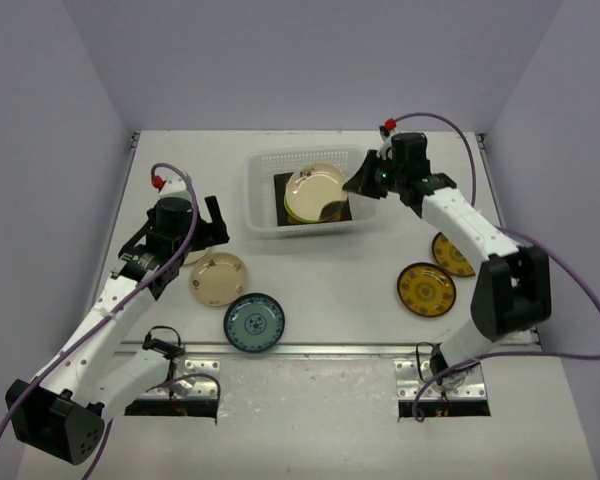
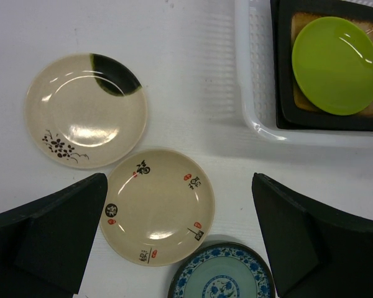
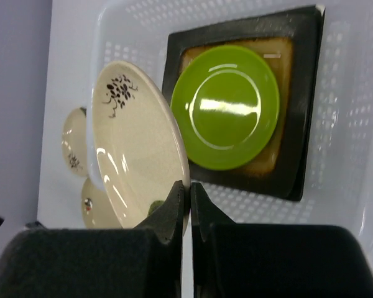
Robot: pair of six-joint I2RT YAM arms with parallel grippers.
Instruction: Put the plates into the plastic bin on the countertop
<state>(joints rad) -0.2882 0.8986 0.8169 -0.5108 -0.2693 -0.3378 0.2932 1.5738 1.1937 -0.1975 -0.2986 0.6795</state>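
A: State of the right pincer [image 3: 188, 189]?
B: Clenched on the rim of the held cream plate [image 3: 137, 155]. The plate is face up, over the middle of the plastic bin [image 3: 354, 93]. There's a small black flower sprig on its face.
A: What's under it in the bin?
B: A square plate [image 3: 304, 93] with a dark rim and amber centre lies flat on the bin floor. The lime green plate [image 3: 227, 108] lies flat on top of it. The held plate hangs above the green one; can't tell if they touch.
A: And the left pincer [image 2: 180, 186]?
B: Released, fingers wide, grasping nothing. It hangs above the tabletop [image 1: 340, 270], left of the bin.
A: Loose plates?
B: Below the left pincer is the character plate [image 2: 156, 205], with the swatch plate [image 2: 86, 110], cream with a dark green patch, just beside it. The blue-white plate [image 2: 221, 273] sits at its near edge. On the right side there's a brown-yellow plate [image 1: 426, 289] in full view and a second brown-yellow plate [image 1: 450, 255] partly hidden under the right arm.
A: Any writing?
B: Black characters and red stamps ring the character plate. Too small to read.
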